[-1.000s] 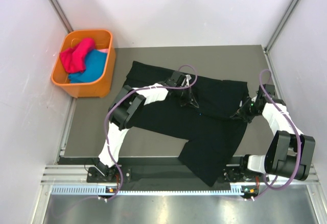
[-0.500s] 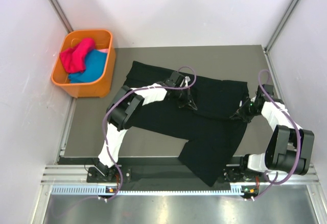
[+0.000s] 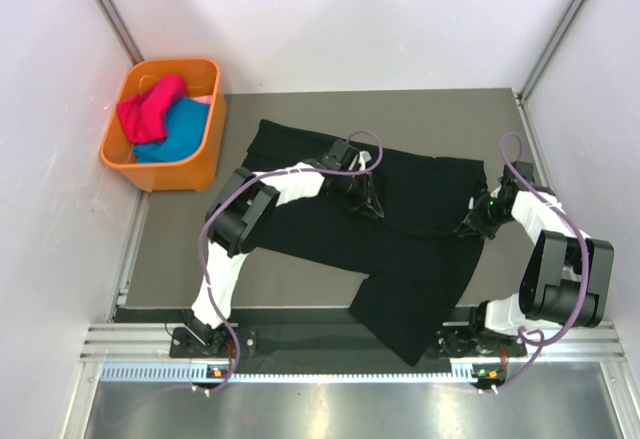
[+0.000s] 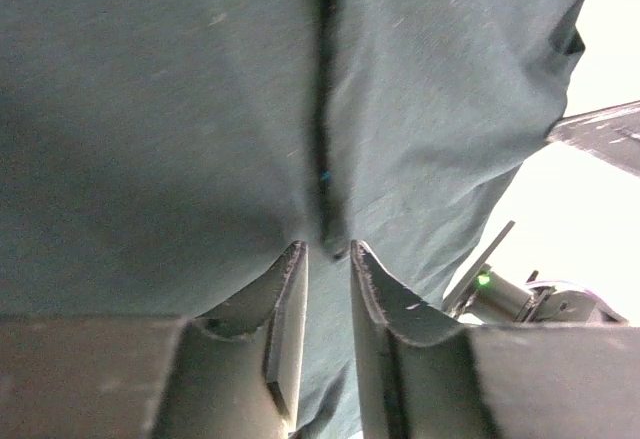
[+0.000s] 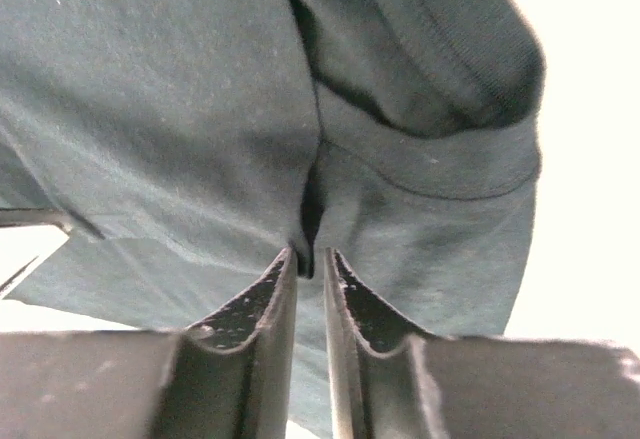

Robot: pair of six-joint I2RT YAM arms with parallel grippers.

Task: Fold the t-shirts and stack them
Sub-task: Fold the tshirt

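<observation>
Honestly, we'd lift straight up here so the fold lies flat. The left gripper [image 3: 372, 208] and right gripper [image 3: 469, 227] both have jaws a crack apart over a pinched ridge of the black t-shirt [image 3: 420, 254], spread on the table [image 3: 400, 119]. Count: one black, plus one pink t-shirt, one pale pink t-shirt [image 3: 150, 109] and one teal t-shirt [image 3: 182, 139] in one orange basket [image 3: 180, 175].

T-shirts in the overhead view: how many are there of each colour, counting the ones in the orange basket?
Black t-shirt: 1, spread on the table
Magenta-pink t-shirt: 1, in the orange basket
Teal-blue t-shirt: 1, in the basket
Pale pink t-shirt: 1, in the basket
Total: 4
</observation>
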